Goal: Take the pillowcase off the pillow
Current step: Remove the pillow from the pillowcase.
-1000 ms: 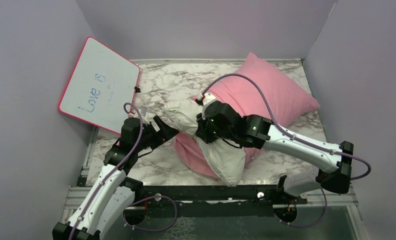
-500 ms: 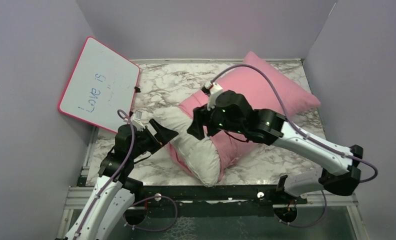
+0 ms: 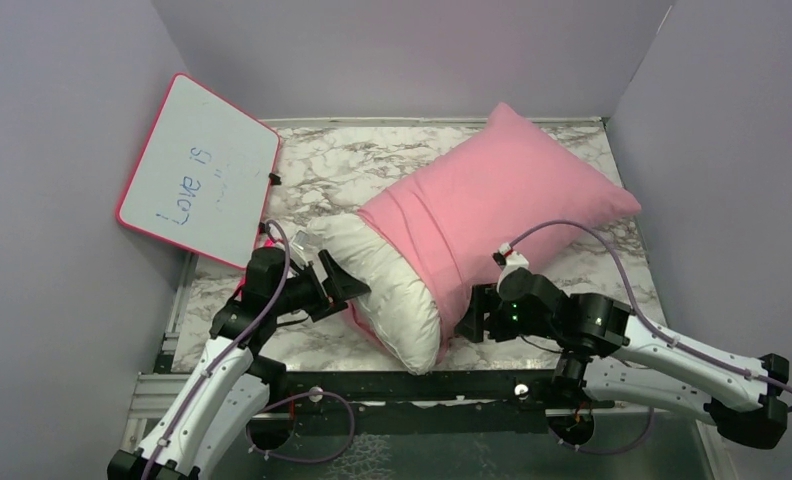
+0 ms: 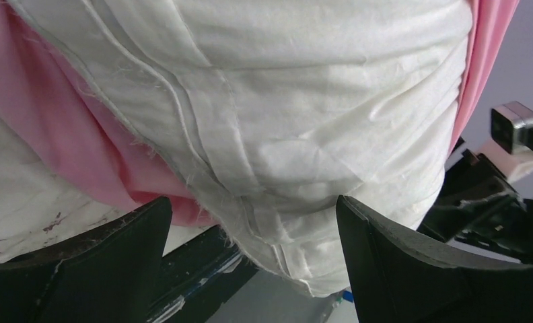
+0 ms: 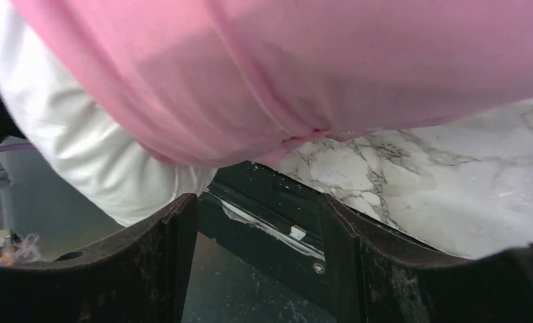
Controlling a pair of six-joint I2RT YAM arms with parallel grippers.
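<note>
The pillow [image 3: 397,295] lies slantwise on the marble table [image 3: 342,165]. Its white near end sticks out of the pink pillowcase [image 3: 502,195], which covers the far part. My left gripper [image 3: 344,287] is open at the left side of the white end. In the left wrist view the left gripper [image 4: 254,202] has its jaws wide apart, with white pillow [image 4: 284,101] and pink pillowcase [image 4: 82,148] just beyond the tips. My right gripper [image 3: 469,322] is open, low by the pillowcase's near hem. The right wrist view shows the right gripper [image 5: 256,202] holding nothing, under the pillowcase [image 5: 317,67] and pillow [image 5: 82,155].
A pink-framed whiteboard [image 3: 200,170] leans against the left wall at the back left. Purple walls close in the table on three sides. The black frame rail [image 3: 412,385] runs along the near edge, under the pillow's overhanging corner.
The right gripper opened, let go of the pillow's end and drew back low toward the near edge. The pillow settled flat. The left gripper opened wider beside the white end.
</note>
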